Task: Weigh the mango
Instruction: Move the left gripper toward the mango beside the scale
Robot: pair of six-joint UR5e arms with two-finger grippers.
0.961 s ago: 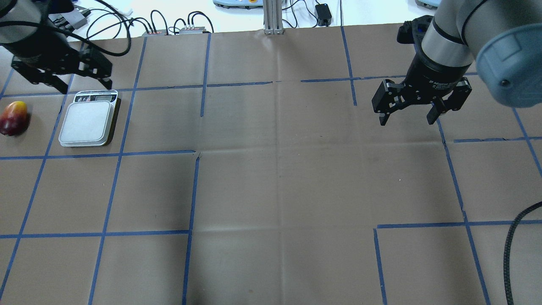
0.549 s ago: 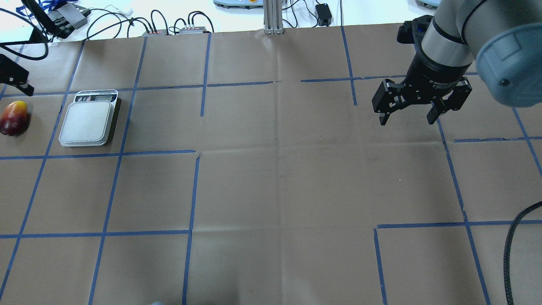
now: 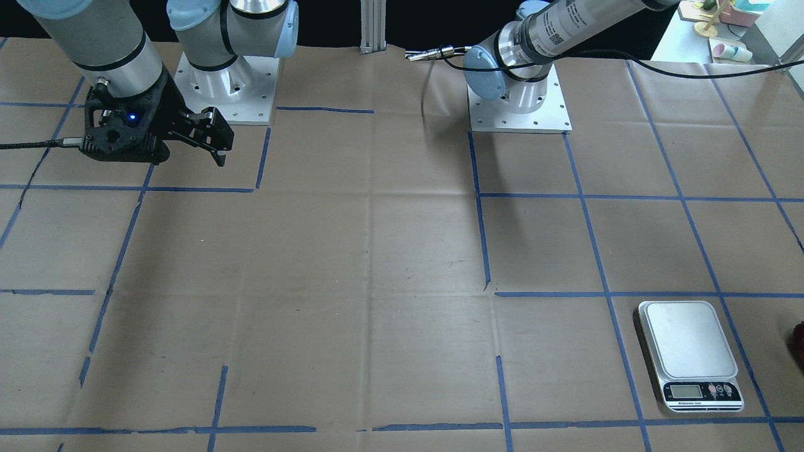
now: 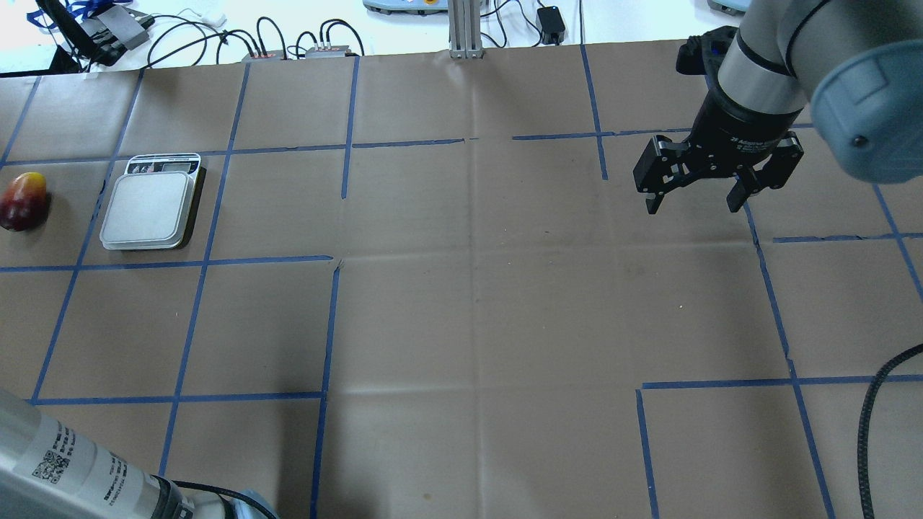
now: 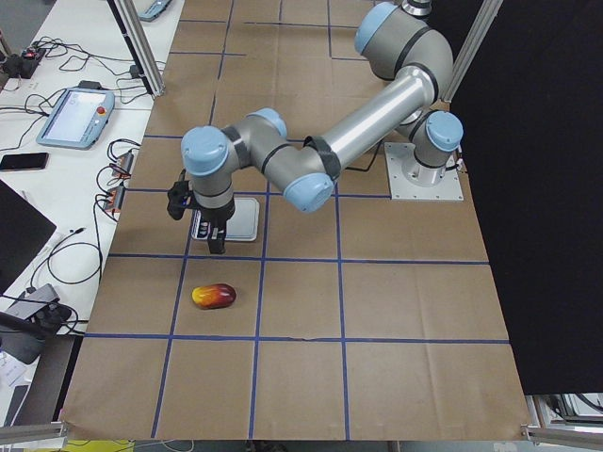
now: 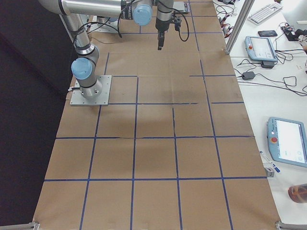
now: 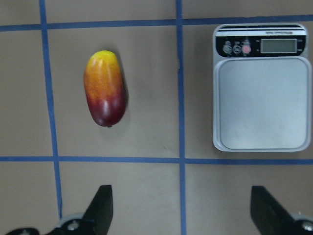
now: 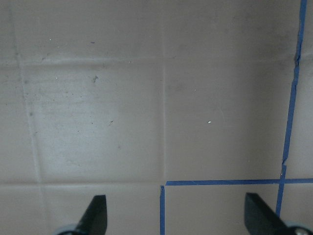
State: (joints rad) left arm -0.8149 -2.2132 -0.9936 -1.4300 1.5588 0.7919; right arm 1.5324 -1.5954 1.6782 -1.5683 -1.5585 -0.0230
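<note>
Brown paper: covers the whole table, creased, marked into squares by blue tape.
Mango: lies on its side on the paper at the robot's far left, yellow end pointing away from the robot and dark red end toward it; in the front-facing view only a dark red sliver shows at the right edge.
Mango and scale: side by side but apart, in neighbouring squares with one tape line between them.
Scale: flat, pale grey, with a square platform; a strip at the far end carries a small grey display and three round buttons, one of them pink; the print beside them is too small to read.
Left gripper: points straight down above the tape line between the fruit and the scale, touching neither; its two black fingers are spread wide, nothing between them.
Left arm: bears a white label with a QR code and lines of print too fine to read.
Right gripper: hangs over bare paper on the robot's right, well apart from the mango; jaws spread wide, holding nothing.
Right wrist lettering: a white line of text on the black collar, not legible.
Blue light: glows on the right wrist's black camera mount.
Teach pendants: lie on the white bench beyond the table's edge.
</note>
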